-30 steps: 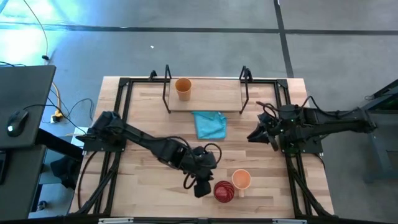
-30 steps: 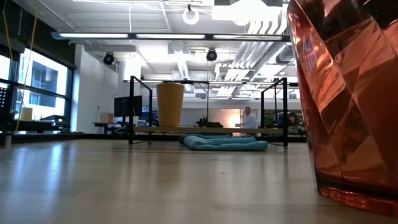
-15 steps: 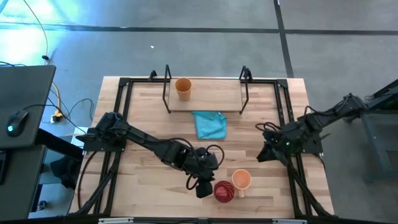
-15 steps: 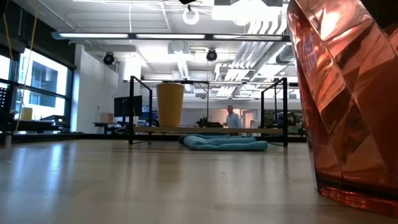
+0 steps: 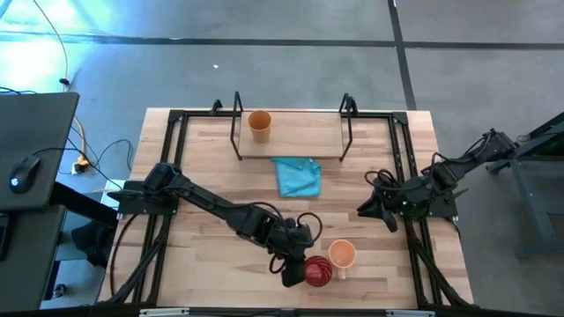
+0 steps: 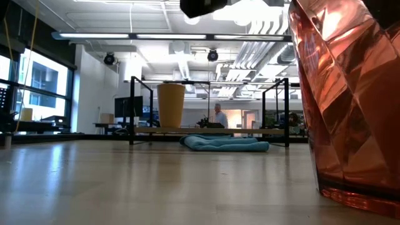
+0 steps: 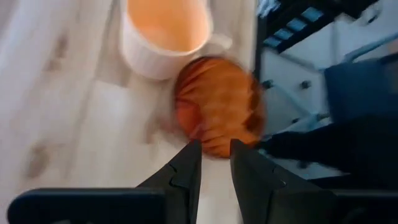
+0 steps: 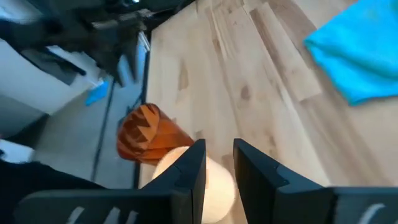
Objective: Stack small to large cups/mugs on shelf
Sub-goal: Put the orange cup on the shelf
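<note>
The dark red ribbed cup stands upright near the table's near edge and fills the right of the low view. The orange mug stands just right of it, its handle toward the table's near edge. The mustard-tan tumbler stands on the shelf, near its left end. My left gripper is slightly open, with its tips at the red cup's left side. My right gripper is slightly open and hangs above the table, right of and beyond the mug. My left gripper: its fingertips stand right at the red cup's edge, coming from the table's left. I cannot tell whether they touch it. The cup stands upright on the table.
A blue cloth lies crumpled in front of the shelf. Black frame rails run along the table's left and right sides. Bare wood lies between the cloth and the two cups. A person shows far off in the room.
My left gripper has moved slightly toward the near edge, ending beside the red cup, which has stayed put. My right arm has swung its gripper from beside the shelf's right end toward the near edge, closer to the orange mug.
</note>
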Robot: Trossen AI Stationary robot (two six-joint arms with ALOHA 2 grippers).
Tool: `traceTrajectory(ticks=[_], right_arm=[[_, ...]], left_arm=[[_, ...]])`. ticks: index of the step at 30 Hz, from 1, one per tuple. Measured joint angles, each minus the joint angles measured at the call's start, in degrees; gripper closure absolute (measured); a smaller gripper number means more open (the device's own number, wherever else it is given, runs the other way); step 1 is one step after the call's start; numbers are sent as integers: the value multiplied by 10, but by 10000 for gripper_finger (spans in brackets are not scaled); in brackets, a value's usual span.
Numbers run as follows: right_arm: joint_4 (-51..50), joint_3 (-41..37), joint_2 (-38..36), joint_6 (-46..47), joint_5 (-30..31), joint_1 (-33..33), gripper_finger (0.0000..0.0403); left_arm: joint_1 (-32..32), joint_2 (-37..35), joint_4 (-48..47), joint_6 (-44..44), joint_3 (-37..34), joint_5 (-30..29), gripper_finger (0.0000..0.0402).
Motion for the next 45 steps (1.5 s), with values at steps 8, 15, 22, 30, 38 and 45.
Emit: traceTrajectory(ticks=[8, 15, 22, 30, 38, 45], right_arm=[[-3, 0, 4, -78, 7, 0, 332], [0, 0, 4, -104, 9, 0, 332], [9, 0, 3, -115, 9, 0, 332], [9, 0, 2, -115, 3, 0, 332], [12, 0, 2, -115, 2, 0, 332], [12, 0, 2, -119, 2, 0, 332]], left_arm=[[1, 3, 12, -63, -1, -22, 328], [1, 12, 19, -87, -1, -36, 328], [1, 35, 38, -94, -3, -31, 328], [1, 50, 47, -102, -1, -43, 327], [3, 58, 53, -102, 0, -44, 327], [2, 73, 48, -106, -3, -36, 327]])
